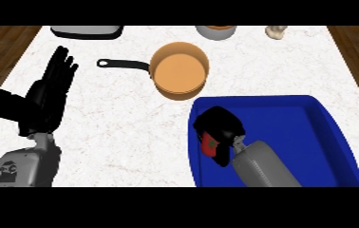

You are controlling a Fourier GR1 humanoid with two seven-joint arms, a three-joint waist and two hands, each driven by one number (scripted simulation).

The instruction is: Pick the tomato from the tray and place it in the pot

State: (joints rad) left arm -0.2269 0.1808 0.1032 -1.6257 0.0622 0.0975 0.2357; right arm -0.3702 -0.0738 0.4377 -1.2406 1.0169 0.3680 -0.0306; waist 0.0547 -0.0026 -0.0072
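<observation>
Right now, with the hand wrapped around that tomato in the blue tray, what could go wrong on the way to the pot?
The right hand hides most of the red tomato, so it could slip unseen. The blue plastic tray's raised rim lies between it and the orange pot; a low carry might catch it.

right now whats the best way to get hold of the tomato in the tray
Grip the tomato round its red body, coming from above. It lies near the left wall of the blue tray, leaving little room at that side. The right hand already curls over it; the green stem patch shows on its side.
</observation>
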